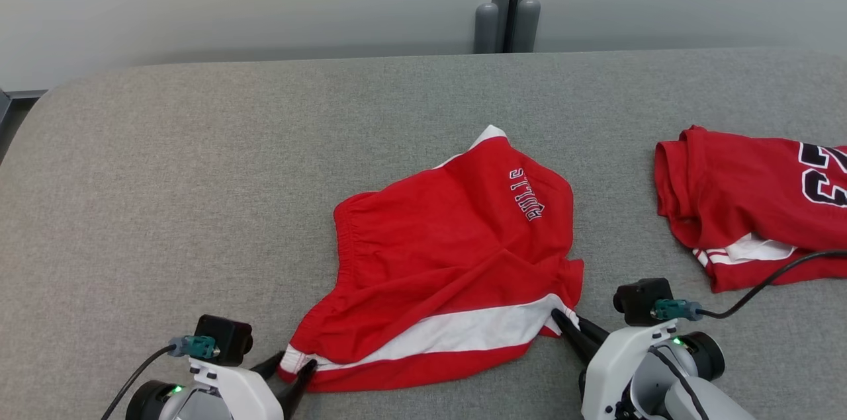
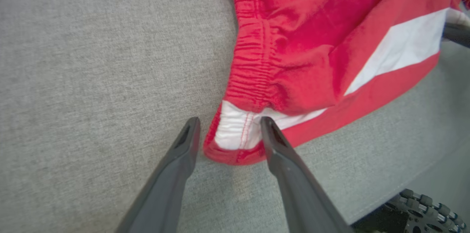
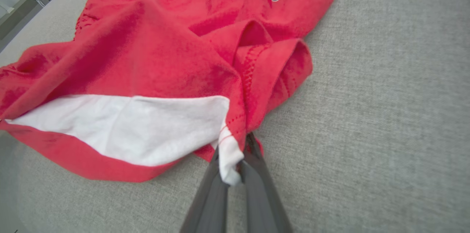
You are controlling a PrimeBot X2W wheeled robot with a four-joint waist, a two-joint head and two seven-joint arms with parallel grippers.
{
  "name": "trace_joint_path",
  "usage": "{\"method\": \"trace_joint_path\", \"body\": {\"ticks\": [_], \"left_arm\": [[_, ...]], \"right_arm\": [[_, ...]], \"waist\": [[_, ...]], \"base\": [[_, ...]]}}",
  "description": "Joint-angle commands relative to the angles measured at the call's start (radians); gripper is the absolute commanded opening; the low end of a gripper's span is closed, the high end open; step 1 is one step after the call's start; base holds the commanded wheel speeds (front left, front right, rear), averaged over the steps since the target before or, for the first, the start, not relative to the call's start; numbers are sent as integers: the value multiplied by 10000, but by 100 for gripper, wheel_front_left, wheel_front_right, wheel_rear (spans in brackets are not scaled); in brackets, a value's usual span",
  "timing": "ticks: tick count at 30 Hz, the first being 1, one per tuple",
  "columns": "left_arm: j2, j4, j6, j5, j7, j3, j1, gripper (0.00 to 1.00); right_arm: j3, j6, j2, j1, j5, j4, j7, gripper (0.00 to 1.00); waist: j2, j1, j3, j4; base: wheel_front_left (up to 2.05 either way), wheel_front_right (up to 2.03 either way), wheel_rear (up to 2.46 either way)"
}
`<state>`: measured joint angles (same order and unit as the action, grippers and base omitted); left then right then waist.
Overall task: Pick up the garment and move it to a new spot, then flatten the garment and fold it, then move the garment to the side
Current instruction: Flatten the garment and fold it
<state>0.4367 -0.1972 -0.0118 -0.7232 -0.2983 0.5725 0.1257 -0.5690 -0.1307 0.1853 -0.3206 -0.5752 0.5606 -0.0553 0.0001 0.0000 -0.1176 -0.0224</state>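
The garment [image 1: 450, 254] is a pair of red shorts with a white stripe and lettering, lying crumpled on the grey table [image 1: 198, 175]. My left gripper [image 1: 294, 367] is at its near-left corner. In the left wrist view the left gripper [image 2: 228, 123] stands open, its two fingers either side of the white waistband corner of the garment [image 2: 312, 42]. My right gripper [image 1: 562, 317] is at the near-right corner. The right wrist view shows the right gripper [image 3: 235, 145] shut on a pinch of white and red hem of the garment [image 3: 147, 60].
A second red jersey [image 1: 754, 202] with a black-and-white number lies at the right of the table, and a black cable [image 1: 767, 281] crosses its near edge. Two grey posts [image 1: 506, 23] stand behind the table's far edge. Bare cloth lies to the left.
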Motion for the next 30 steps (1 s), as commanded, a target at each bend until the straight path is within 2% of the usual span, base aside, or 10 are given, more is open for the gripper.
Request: {"method": "trace_joint_path", "body": {"ticks": [1, 4, 8, 14, 18, 24, 26, 30], "left_arm": [[-20, -135, 147, -85, 39, 37, 142, 0], [-23, -318, 266, -134, 11, 97, 117, 0], [107, -20, 108, -66, 148, 6, -18, 0], [330, 1174, -36, -231, 21, -140, -236, 0], [529, 2183, -54, -293, -193, -292, 121, 0], [603, 2754, 109, -413, -717, -568, 1462, 0], [581, 2412, 399, -506, -1045, -720, 2592, 0], [406, 1551, 865, -427, -1410, -834, 4749, 0]], "right_arm": [[-85, -1, 94, -131, -96, 85, 94, 0], [-168, -1, 165, -152, -214, 174, 241, 0], [-79, -1, 301, 86, -263, 25, 444, 0], [375, 0, 588, 462, -120, -689, 343, 0], [1182, -1, 755, 731, 84, -1590, -91, 0], [2198, -1, 638, 469, 254, -3189, -1419, 0], [2497, -1, 614, -149, 223, -3771, -2054, 0], [2619, -1, 720, -1684, 22, -4063, -2715, 0]], "waist": [[-1, 0, 37, 14], [-1, 0, 176, 42], [-1, 0, 436, 42], [-1, 0, 684, 26], [-1, 0, 760, 11], [-1, 0, 427, 193], [-1, 0, -32, 325], [-1, 0, -976, 512]], "base": [[0, 0, 0], [0, 0, 0], [0, 0, 0], [0, 0, 0], [0, 0, 0], [0, 0, 0], [0, 0, 0], [0, 0, 0]]}}
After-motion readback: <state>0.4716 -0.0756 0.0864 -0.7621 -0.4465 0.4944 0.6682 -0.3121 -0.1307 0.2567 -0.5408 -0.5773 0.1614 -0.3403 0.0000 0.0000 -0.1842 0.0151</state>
